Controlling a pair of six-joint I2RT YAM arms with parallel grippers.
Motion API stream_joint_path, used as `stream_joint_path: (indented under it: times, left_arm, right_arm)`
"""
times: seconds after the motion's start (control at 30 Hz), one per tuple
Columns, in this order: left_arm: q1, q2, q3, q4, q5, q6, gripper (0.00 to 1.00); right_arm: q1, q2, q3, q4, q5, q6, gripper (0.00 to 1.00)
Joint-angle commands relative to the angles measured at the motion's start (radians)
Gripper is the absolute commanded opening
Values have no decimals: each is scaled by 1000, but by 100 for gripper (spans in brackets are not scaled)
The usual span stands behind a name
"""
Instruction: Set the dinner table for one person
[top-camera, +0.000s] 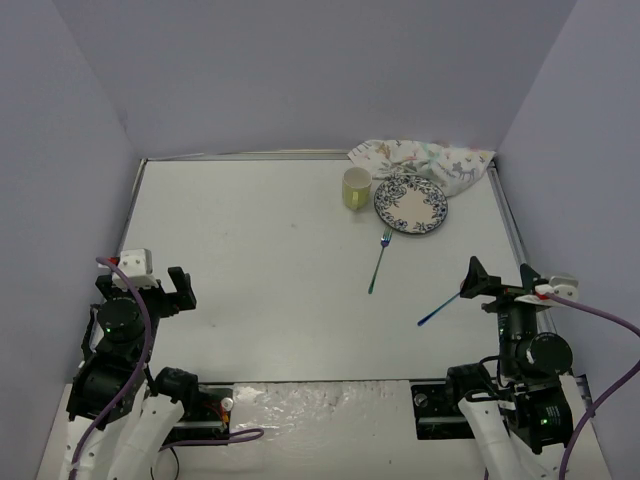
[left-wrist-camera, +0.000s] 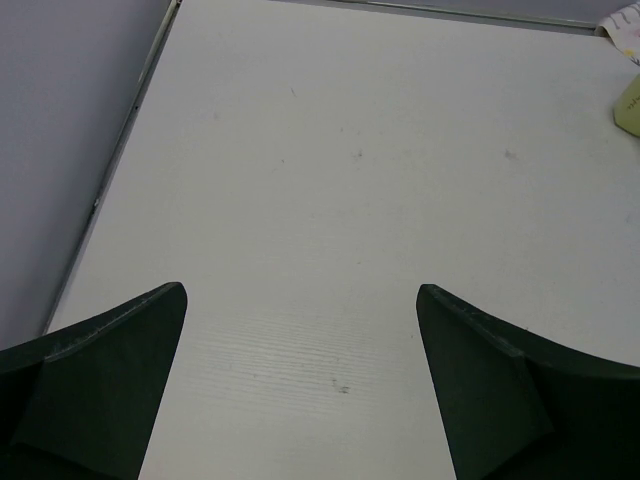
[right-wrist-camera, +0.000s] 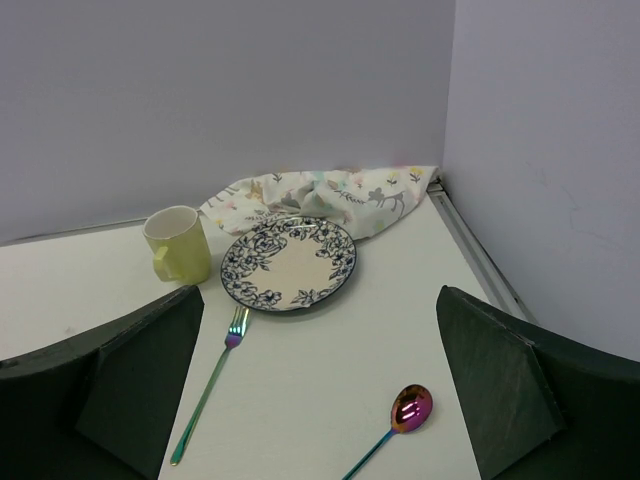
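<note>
Both pincers stand with their jaws wide apart and nothing between them. We judge that the setting has not begun: the pieces sit bunched at the far right of the counter (top-camera: 270, 260), so the first job is probably to get the crumpled patterned cloth (top-camera: 420, 157) out from behind the plate (top-camera: 411, 204).

To do that well, we would take the cloth by a loose outer fold, not the edge nearest the plate. The plate's far rim seems to lie against it, and a careless pull could drag the plate or knock the yellow mug (top-camera: 356, 188) just left of it. Moving the plate off first may be safer. Then we would spread the cloth flat on the bare stretch nearer the arms than the plate.

The fork (top-camera: 379, 262) lies on the near side of the plate, tines toward it. The spoon (top-camera: 440, 308) lies nearer the arms and to the right of the fork.

The counter lies beneath both pincers. The right pincer (right-wrist-camera: 318, 298) faces the plate from the near side, well apart from it. The left pincer (left-wrist-camera: 300, 300) is far to the left of the plate, over bare counter.
</note>
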Motion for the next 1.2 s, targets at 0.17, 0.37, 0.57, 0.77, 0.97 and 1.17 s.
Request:
stream_joint_path:
  times: [0.17, 0.37, 0.57, 0.77, 0.97, 1.17]
  left_arm:
    - [-4, 135, 60, 28, 2, -89, 97]
    - [-4, 348, 161, 23, 48, -116, 97]
    - [-1, 503, 232, 107, 100, -123, 97]
    - [4, 555, 229, 156, 98, -107, 97]
    - [23, 551, 175, 157, 95, -120, 97]
    - [35, 571, 170, 130, 71, -119, 97]
  right_arm:
    - [5, 218, 90, 74, -39, 23, 100]
    - [6, 588, 249, 86, -4, 149, 100]
    - [-2, 1090, 519, 90, 52, 282, 100]
    - [-69, 1475, 786, 133, -9, 214, 100]
    - [-138, 1776, 1027, 189, -129, 85, 100]
    - [-152, 2046, 1223, 266, -166, -20, 100]
